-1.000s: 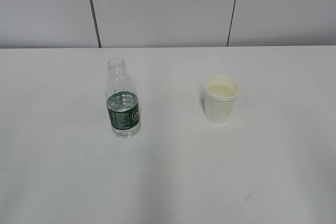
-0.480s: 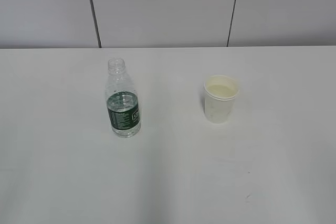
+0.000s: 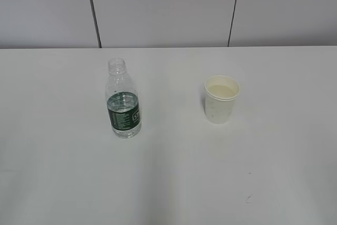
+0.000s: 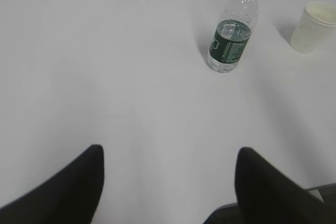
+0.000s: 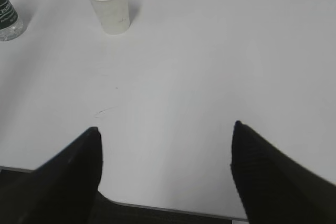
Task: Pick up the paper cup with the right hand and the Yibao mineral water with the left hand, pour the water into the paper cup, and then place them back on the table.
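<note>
The Yibao mineral water bottle (image 3: 124, 104) stands upright and capless on the white table (image 3: 168, 172), left of centre, with water up to its green label. It also shows in the left wrist view (image 4: 232, 32) and at the edge of the right wrist view (image 5: 6, 17). The paper cup (image 3: 221, 99) stands upright to its right, with liquid inside; it also shows in the right wrist view (image 5: 108, 2) and the left wrist view (image 4: 313, 26). My left gripper (image 4: 169, 153) is open and empty, well short of the bottle. My right gripper (image 5: 165, 135) is open and empty near the table's front edge, well short of the cup.
A small scuff mark (image 3: 248, 199) lies on the table at the front right, also seen in the right wrist view (image 5: 105, 110). A grey panelled wall (image 3: 168, 9) stands behind the table. Neither arm shows in the exterior view.
</note>
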Robot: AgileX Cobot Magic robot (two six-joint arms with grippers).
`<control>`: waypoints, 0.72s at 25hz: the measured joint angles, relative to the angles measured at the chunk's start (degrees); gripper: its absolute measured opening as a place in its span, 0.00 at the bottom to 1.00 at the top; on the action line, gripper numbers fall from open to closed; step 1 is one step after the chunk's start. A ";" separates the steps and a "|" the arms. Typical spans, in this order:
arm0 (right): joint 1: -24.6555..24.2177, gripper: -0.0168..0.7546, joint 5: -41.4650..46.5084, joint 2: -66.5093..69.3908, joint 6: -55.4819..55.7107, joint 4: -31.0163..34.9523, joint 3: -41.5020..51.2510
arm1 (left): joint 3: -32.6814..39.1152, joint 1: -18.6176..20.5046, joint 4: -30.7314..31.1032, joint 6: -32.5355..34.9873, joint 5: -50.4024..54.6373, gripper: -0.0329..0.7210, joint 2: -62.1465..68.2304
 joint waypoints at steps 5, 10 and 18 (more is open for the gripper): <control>0.00 0.79 0.00 0.00 0.08 0.00 0.00 | 0.00 0.00 0.00 0.00 0.00 0.68 0.00; 0.00 0.79 0.00 0.00 0.08 0.00 0.13 | 0.00 0.00 0.00 0.00 0.00 0.68 0.00; 0.00 0.79 0.00 0.00 0.12 0.00 0.16 | 0.00 0.00 0.00 0.00 0.00 0.68 0.00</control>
